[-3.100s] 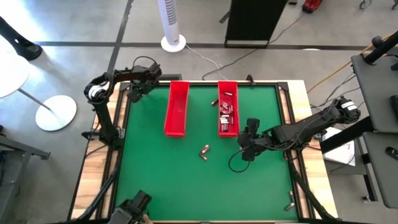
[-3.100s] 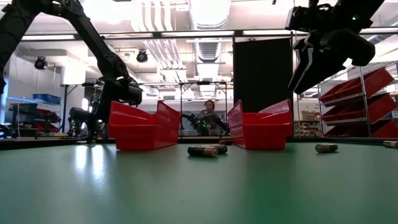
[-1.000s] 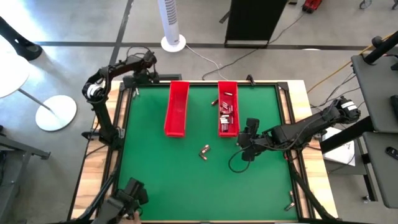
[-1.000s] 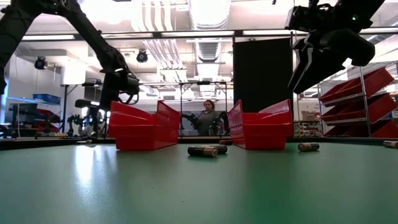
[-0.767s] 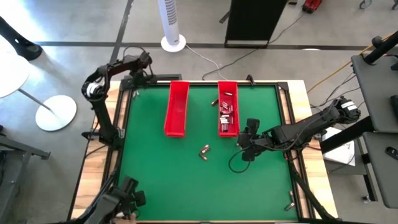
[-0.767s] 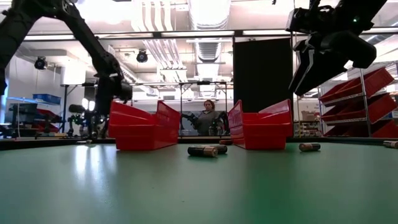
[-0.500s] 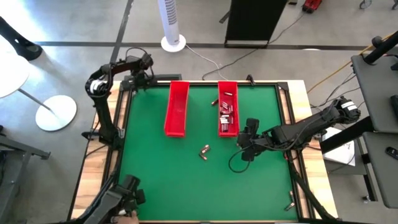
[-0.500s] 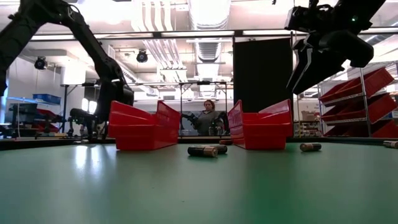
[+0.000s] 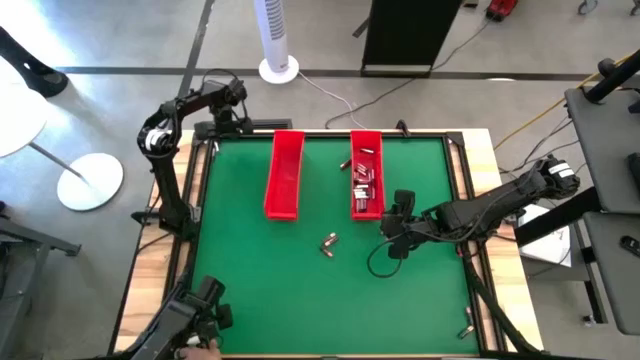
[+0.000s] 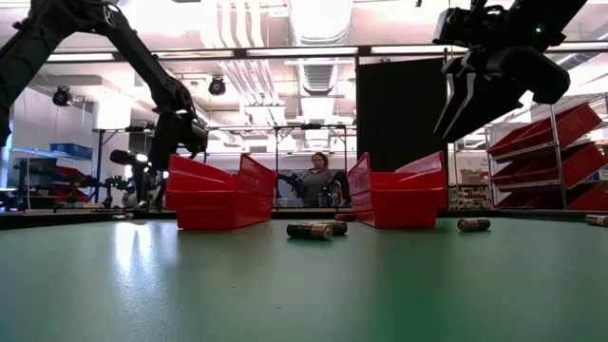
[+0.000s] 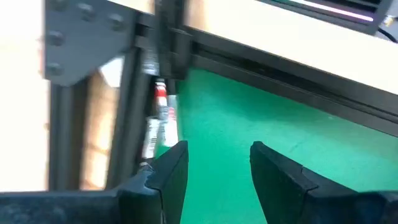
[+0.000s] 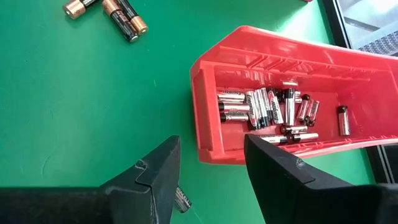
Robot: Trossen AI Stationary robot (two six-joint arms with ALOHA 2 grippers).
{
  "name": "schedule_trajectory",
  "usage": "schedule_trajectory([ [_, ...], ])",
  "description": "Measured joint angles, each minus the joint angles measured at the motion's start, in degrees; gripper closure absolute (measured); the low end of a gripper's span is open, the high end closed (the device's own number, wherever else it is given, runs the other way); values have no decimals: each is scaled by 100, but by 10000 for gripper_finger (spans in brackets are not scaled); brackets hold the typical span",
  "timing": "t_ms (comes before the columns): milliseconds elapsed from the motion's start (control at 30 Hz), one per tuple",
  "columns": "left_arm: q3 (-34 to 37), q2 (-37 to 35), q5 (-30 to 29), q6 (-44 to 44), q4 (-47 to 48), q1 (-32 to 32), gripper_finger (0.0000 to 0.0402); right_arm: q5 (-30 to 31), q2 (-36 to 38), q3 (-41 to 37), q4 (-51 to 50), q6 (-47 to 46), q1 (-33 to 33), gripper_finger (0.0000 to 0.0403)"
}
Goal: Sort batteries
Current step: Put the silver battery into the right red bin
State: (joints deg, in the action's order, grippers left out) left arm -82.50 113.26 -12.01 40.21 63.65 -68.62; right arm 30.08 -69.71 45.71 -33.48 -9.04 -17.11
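Batteries (image 12: 267,112) sit in a heap inside your right red tray (image 12: 348,74). Your right gripper (image 12: 208,165) hangs just past that tray's near end, fingers part open, holding nothing. A few more batteries (image 9: 329,242) lie loose on the green bench (image 9: 300,290) to its left. Your left gripper (image 11: 214,162) is at the far left corner, also part open and empty, with two small batteries (image 11: 158,118) by the frame there. The left red tray (image 9: 284,175) looks bare.
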Motion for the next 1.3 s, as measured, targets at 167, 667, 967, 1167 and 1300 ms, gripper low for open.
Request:
schedule_trajectory([
  [167, 49, 11, -239, 147, 297, -14, 249, 1, 0, 0, -1, -44, 0, 224],
  [667, -277, 830, -534, -560, 636, 80, 248, -8, 0, 0, -10, -149, 0, 226],
  [967, -567, 1027, -341, -1289, 690, 118, 249, -8, 0, 0, -15, -89, 0, 236],
  [1167, -551, 800, 125, -1106, 546, 158, 248, -4, -1, 0, -8, -10, 3, 231],
  [1300, -546, 759, 87, -517, 587, 139, 248, -4, -2, 0, -6, -9, 7, 226],
])
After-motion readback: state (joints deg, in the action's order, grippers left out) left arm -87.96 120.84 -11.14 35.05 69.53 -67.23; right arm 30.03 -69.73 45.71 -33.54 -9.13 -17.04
